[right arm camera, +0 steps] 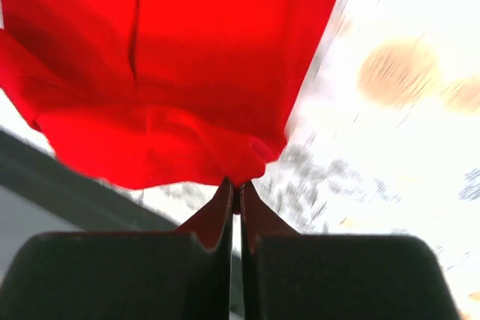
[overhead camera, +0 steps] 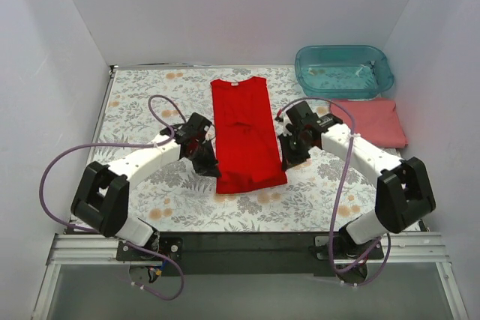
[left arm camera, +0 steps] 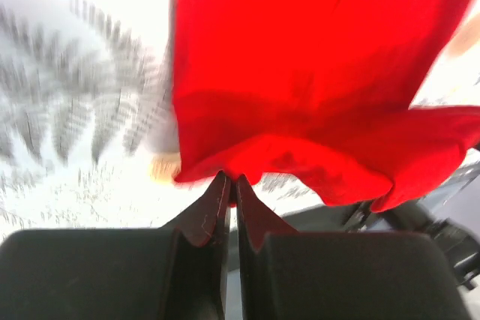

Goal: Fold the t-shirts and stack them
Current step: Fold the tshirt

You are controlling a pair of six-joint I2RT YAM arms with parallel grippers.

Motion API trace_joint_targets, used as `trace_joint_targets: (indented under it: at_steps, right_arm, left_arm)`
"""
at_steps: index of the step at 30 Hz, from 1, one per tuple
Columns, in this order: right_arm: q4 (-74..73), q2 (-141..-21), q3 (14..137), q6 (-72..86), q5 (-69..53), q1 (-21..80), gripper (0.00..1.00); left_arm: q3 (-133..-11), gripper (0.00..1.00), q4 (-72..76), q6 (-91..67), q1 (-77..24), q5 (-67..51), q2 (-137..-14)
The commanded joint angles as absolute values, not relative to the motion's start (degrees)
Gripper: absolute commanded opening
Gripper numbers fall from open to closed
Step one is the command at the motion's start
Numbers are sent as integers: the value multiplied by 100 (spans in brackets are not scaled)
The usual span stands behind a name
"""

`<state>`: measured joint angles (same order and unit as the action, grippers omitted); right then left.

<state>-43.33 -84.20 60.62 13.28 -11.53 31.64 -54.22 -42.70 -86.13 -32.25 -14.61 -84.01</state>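
The bright red t-shirt [overhead camera: 244,134] lies as a long narrow strip down the middle of the table, collar at the far end. My left gripper [overhead camera: 211,168] is shut on its near-left hem corner, seen as red cloth [left arm camera: 300,110] pinched at the fingertips [left arm camera: 232,183]. My right gripper [overhead camera: 288,160] is shut on the near-right hem corner, with red cloth [right arm camera: 172,73] at its tips [right arm camera: 235,185]. The near hem is lifted and bunched between the two grippers. The salmon-pink t-shirt [overhead camera: 375,121] lies folded flat at the right, under the tub's near edge.
A translucent teal plastic tub [overhead camera: 343,70] stands at the back right. The floral tablecloth [overhead camera: 150,103] covers the table, with a black front rail [overhead camera: 247,243] at its near edge. White walls close in on three sides. Purple cables loop off both arms.
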Motion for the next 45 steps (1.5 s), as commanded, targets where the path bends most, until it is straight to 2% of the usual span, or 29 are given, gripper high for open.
trace_joint_targets:
  at_steps: [1, 8, 15, 38, 41, 42, 43, 44, 45]
  right_arm:
    - [-4280, -8858, 6819, 915, -800, 2919, 1]
    - [-3964, -9676, 7769, 791, -730, 2567, 1]
    - [-3542, -10046, 7919, 844, -720, 2373, 1]
    - [-2804, -11135, 8244, 888, -931, 2136, 1]
    - [-2804, -11197, 8279, 888, -1019, 2136, 18]
    - [-2804, -11180, 8297, 888, -1037, 2136, 26]
    - [-2804, -11119, 8288, 896, -1055, 2136, 29]
    - [-2778, -11057, 8279, 905, -1046, 2136, 34]
    - [-2769, -10996, 8271, 923, -1020, 2136, 36]
  left_arm:
    - [-6263, 0, -3999, -8007, -2971, -1073, -8761]
    - [-7162, 0, -3780, -7612, -2681, -282, -9632]
    - [-7356, 0, -3358, -7532, -2391, 139, -9879]
    - [-7356, 0, -2523, -7383, -2276, 97, -10643]
    - [-7348, 3, -2496, -7409, -2285, 140, -10661]
    - [-7348, 7, -2487, -7409, -2285, 149, -10644]
    - [-7348, 10, -2505, -7409, -2285, 167, -10574]
    - [-7322, 19, -2496, -7400, -2285, 176, -10521]
    - [-7295, 24, -2496, -7383, -2285, 158, -10468]
